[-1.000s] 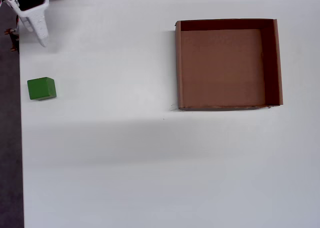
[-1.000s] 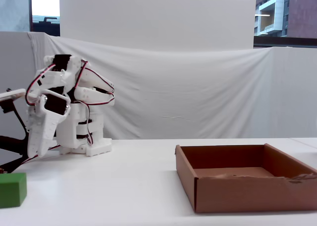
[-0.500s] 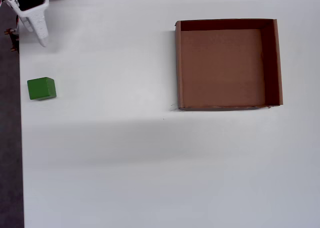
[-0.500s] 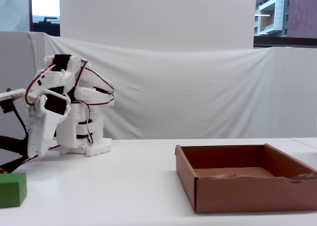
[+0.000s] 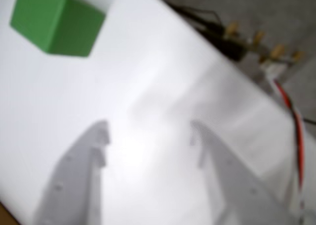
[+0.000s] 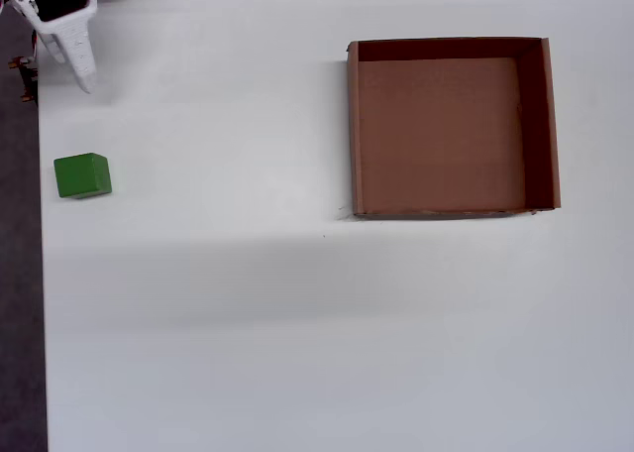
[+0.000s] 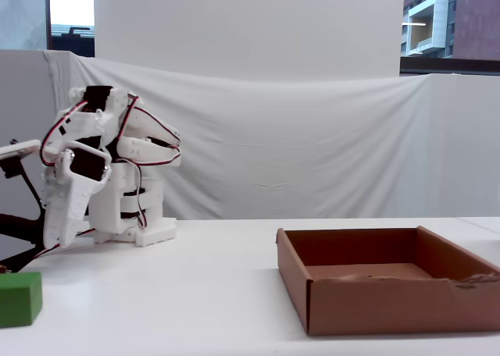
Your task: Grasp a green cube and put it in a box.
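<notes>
From the fixed view, nearest you was the cube (image 7: 19, 299), sitting on the white counter (image 7: 211, 293) at the far left edge of frame, and the box (image 7: 391, 290) at the right, its floor bare. Cube and box lay well apart. Behind them, at the back left of the counter, your arm (image 7: 101, 169) was folded over its base with the end effector (image 7: 56, 235) pointing down, just above the counter and holding nothing.

In the overhead view the cube (image 6: 82, 175) sat close to the counter's left edge, below the end effector (image 6: 81, 75) in the top-left corner, apart from it; the box (image 6: 451, 125) was at the upper right.

In the blurred wrist view the end effector (image 5: 148, 136) stood wide apart over bare counter, with the cube (image 5: 57, 20) ahead at upper left, untouched.
</notes>
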